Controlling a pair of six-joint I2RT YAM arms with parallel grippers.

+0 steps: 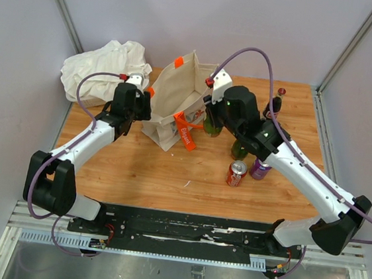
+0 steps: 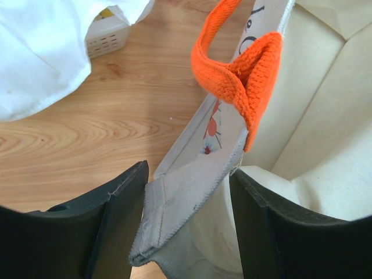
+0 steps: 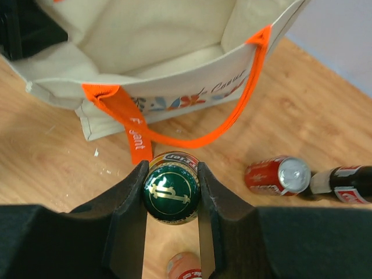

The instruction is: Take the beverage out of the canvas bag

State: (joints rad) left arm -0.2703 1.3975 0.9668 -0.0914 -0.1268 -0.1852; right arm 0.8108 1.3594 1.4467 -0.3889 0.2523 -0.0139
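The cream canvas bag (image 1: 176, 102) stands open at the table's middle back, with orange handles and an orange strap tag (image 1: 185, 137). My left gripper (image 1: 138, 106) is at its left rim, and in the left wrist view (image 2: 189, 174) it is open around the folded rim (image 2: 186, 197) beside an orange handle (image 2: 244, 70). My right gripper (image 1: 214, 114) is just right of the bag, outside it. It is shut (image 3: 171, 168) on the capped top of a green glass bottle (image 3: 171, 189), which is upright (image 1: 212, 125). The bag's inside (image 3: 151, 35) looks empty where it shows.
A white cloth heap (image 1: 103, 67) lies at the back left over a small white crate (image 2: 107, 36). Right of the bag are a red can (image 1: 237, 173), a purple can (image 1: 260, 168), another green bottle (image 1: 239, 148) and a dark bottle (image 1: 278, 102).
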